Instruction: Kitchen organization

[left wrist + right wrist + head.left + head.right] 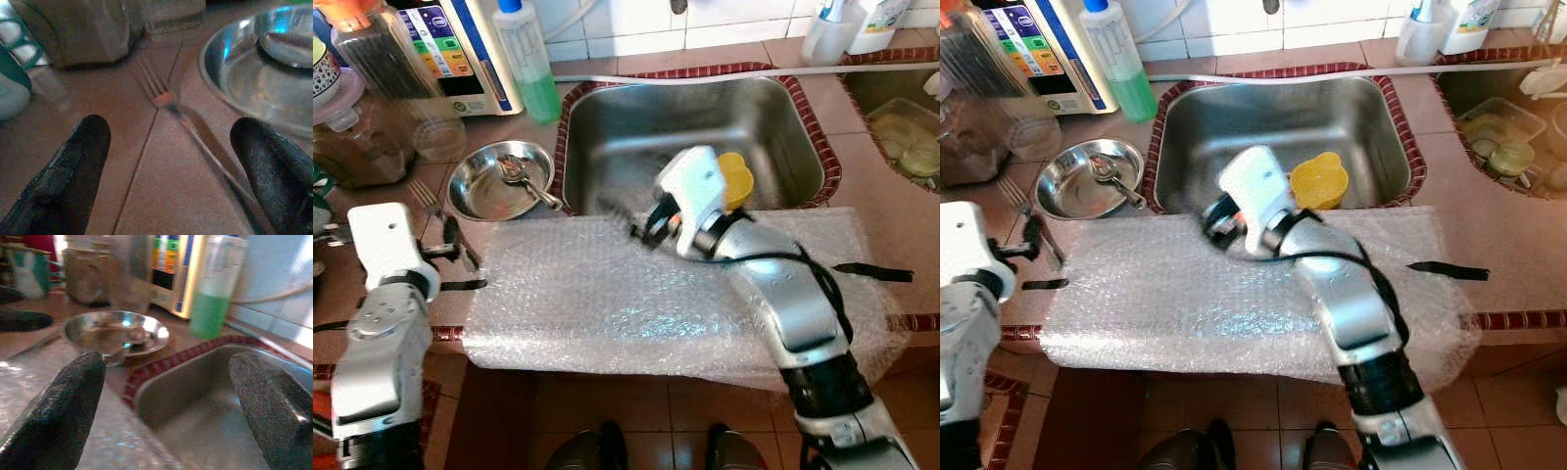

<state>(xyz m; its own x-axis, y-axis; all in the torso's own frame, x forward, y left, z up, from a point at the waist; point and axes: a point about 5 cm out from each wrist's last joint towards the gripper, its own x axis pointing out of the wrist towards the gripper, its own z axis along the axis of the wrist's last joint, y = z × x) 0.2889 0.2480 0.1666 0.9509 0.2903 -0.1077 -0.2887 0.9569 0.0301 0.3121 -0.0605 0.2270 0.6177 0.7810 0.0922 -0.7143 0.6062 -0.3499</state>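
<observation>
1. We see a steel sink set in a tiled table, red brick-pattern trim round its rim; a yellow cup sits inside near the front wall.
2. A sheet of bubble wrap covers the table's front edge, crinkly and translucent, and overhangs it.
3. A round shiny steel bowl with a spoon in it stands just left of the sink; a green soap bottle stands behind it, next to a white appliance and clear jars.
4. A thin metal fork lies flat on the table, just left of the bowl.
5. Left pincer: fingers spread wide, holding nothing, low over the table with the fork handle running between them.
6. Right pincer: spread wide, empty, over the sink's front left corner above the bubble wrap edge, aimed toward the bowl.
7. Black strips lie at the bubble wrap's left and right ends.
</observation>
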